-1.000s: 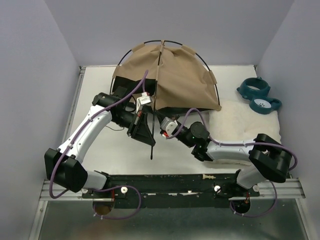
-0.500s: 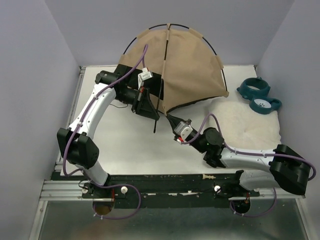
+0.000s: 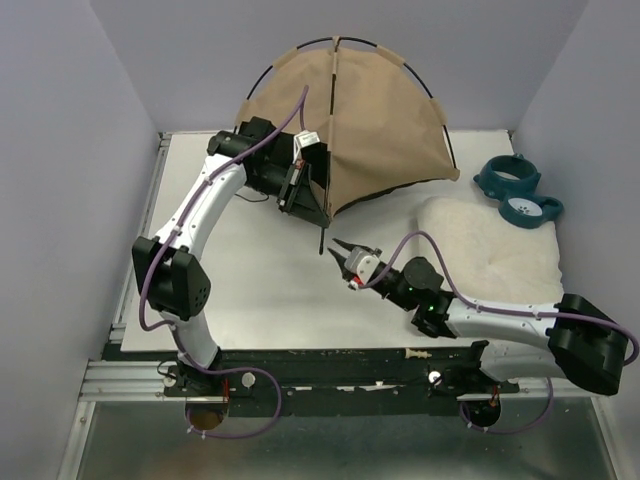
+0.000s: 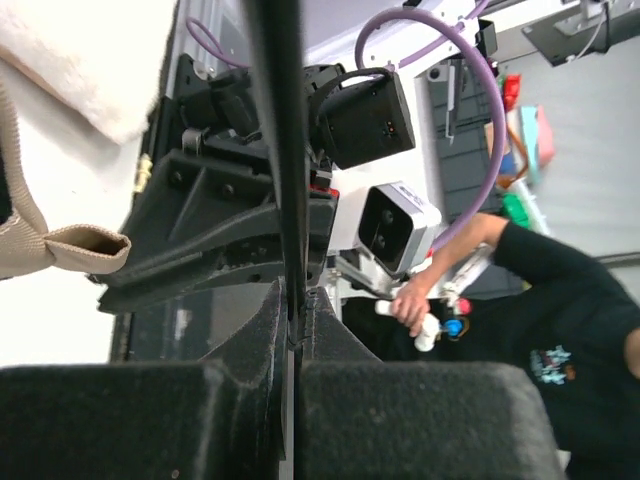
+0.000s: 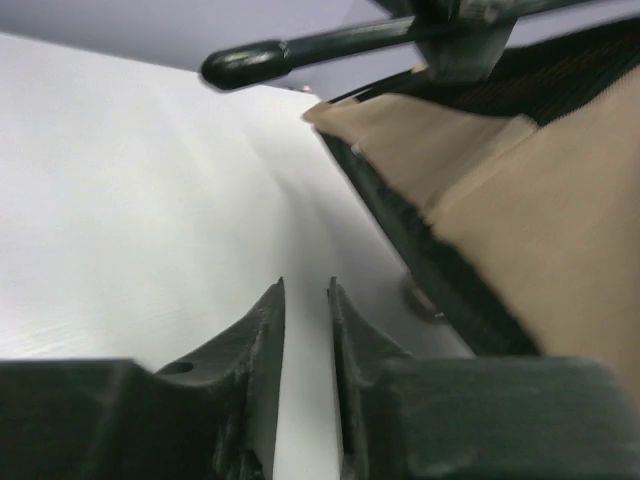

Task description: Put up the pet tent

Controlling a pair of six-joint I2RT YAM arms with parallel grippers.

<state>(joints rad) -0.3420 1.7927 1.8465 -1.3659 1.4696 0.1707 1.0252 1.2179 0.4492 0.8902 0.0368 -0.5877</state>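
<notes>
Black pole (image 4: pixel 283 150) of the tan pet tent (image 3: pixel 385 125) sits clamped in the left jaws; right jaws slightly apart.

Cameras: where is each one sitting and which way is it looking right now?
Top: above and behind the arm bases, looking down at the table, tent and both arms.
Left wrist: on the left arm, looking along the left claw, shut on a pole, toward the right arm and a person.
Right wrist: low above the table, looking past the right claw at the tent's edge.
Shared: both wrist views show that pole.
</notes>
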